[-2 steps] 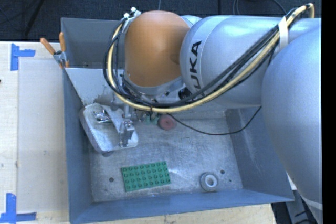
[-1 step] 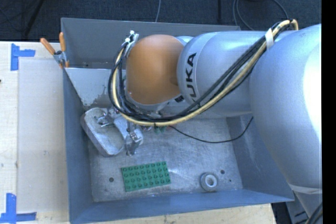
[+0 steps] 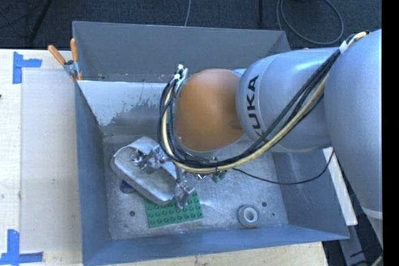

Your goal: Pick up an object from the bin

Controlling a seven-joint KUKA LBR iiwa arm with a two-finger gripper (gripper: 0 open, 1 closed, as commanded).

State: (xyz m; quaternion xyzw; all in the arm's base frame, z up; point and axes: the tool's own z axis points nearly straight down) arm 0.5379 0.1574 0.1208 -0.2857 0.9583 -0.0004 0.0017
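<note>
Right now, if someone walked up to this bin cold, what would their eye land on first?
The grey arm with its orange wrist cover looms over the middle of the bin, coming in from the right. Beneath it the gripper is down where a green studded plate meets a silvery flat thing on the floor's left half; a small grey ring lies alone at lower right.

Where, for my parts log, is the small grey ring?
Camera view, lower right of the bin floor: the grey ring lies right of the green studded plate.
</note>
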